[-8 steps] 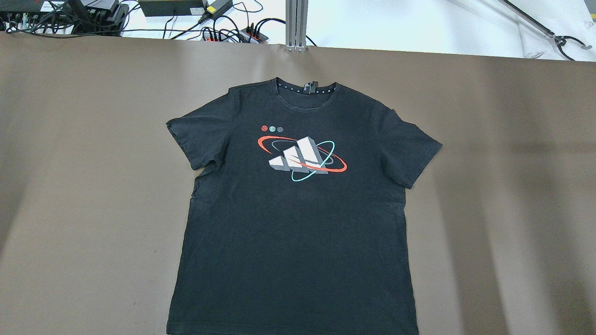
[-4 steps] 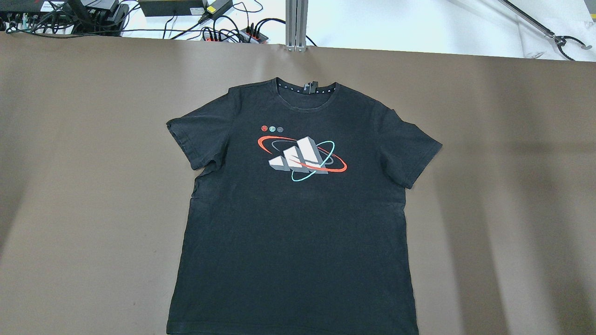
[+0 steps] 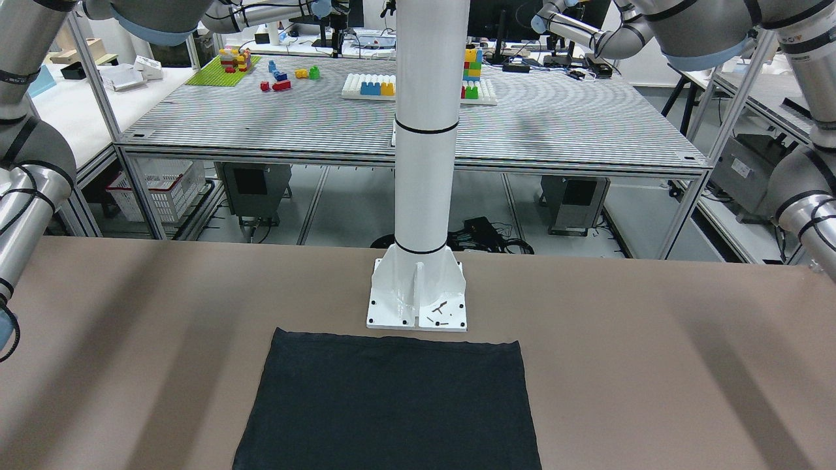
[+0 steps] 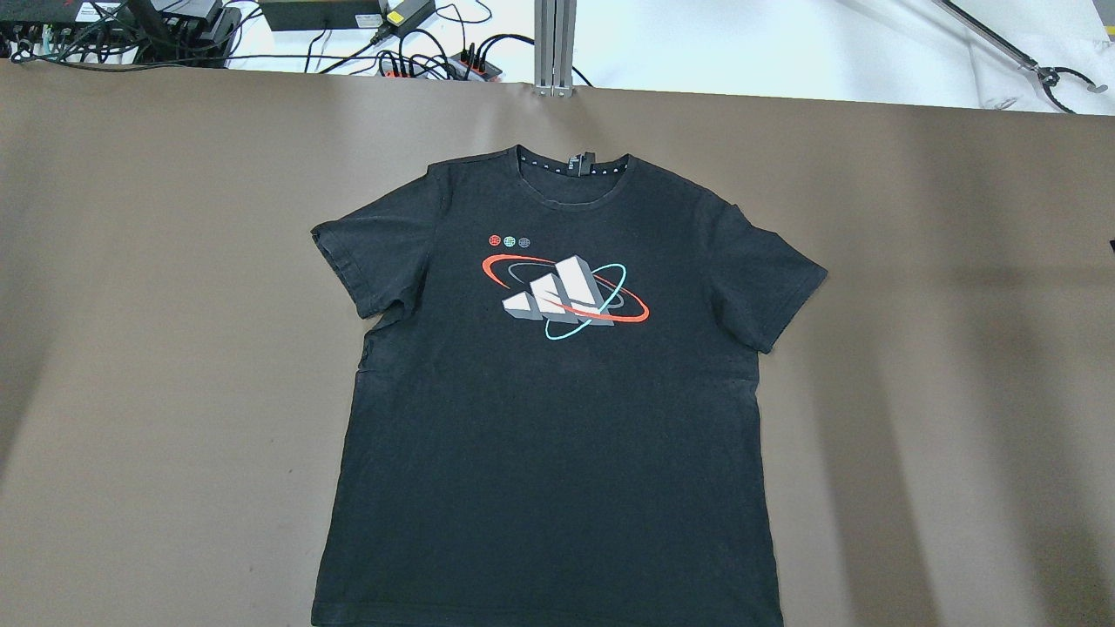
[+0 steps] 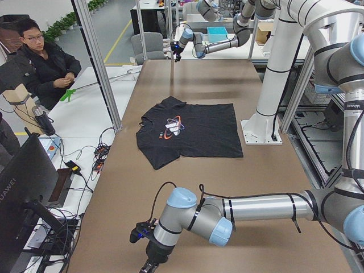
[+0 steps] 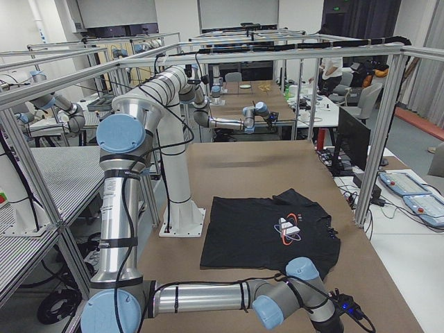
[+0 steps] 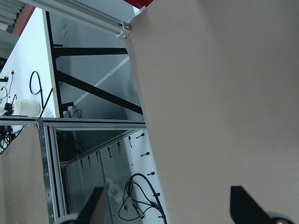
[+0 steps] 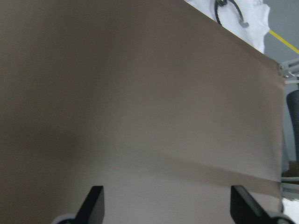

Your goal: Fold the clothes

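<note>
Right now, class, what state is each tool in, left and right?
Left tool: open, holding nothing.
Right tool: open, holding nothing.

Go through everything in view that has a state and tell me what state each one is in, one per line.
T-shirt: unfolded, spread flat on the table, print side up, both sleeves out.
Left gripper: open, holding nothing, at the table's edge away from the shirt.
Right gripper: open, holding nothing, over bare table.
</note>
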Controlling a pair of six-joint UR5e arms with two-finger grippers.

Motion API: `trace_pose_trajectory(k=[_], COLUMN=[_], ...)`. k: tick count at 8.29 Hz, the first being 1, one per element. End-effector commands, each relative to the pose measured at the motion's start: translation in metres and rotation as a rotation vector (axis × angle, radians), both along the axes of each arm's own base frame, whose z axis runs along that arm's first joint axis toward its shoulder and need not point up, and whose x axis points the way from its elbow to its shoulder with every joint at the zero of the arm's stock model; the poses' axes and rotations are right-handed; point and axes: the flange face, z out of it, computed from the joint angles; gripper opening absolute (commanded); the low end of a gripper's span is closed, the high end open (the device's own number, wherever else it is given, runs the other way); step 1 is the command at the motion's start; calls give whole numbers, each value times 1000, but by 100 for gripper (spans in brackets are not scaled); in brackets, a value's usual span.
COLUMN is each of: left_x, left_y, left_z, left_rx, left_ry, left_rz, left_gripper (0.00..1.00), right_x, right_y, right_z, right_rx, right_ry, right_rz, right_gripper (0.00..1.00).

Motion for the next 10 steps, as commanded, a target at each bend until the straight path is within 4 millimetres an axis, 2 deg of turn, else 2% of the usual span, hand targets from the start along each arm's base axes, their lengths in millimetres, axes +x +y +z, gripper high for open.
trace_pose_trajectory(k=[1,2,3,4,5,6,7,9,10], left_x=[3,3,6,9,9,10,10,10,10], left_y=[-5,-5,-5,-6,-8,-11,-13,-16,-16], left_z=[-7,-9,-10,-12,-16,-20,-21,-24,-24], left_rx=[10,15,15,19,23,31,32,37,37], left_ry=[28,31,51,72,72,75,75,76,76], left_rz=[5,6,16,26,27,28,28,27,27], left_gripper=[94,94,94,94,94,94,94,94,94], right_x=[-84,-129,-196,-232,-250,-264,-273,-275,-275], right_y=[-37,-52,-56,-57,-56,-66,-74,-77,-76], right_z=[-46,-67,-93,-116,-129,-138,-133,-96,-86], right_rx=[-30,-73,-132,-176,-250,-288,-312,-351,-360], right_ry=[-175,-260,-348,-416,-494,-523,-538,-551,-549], right_rz=[5,31,31,52,78,90,101,144,151], right_gripper=[94,94,93,92,88,84,80,73,72])
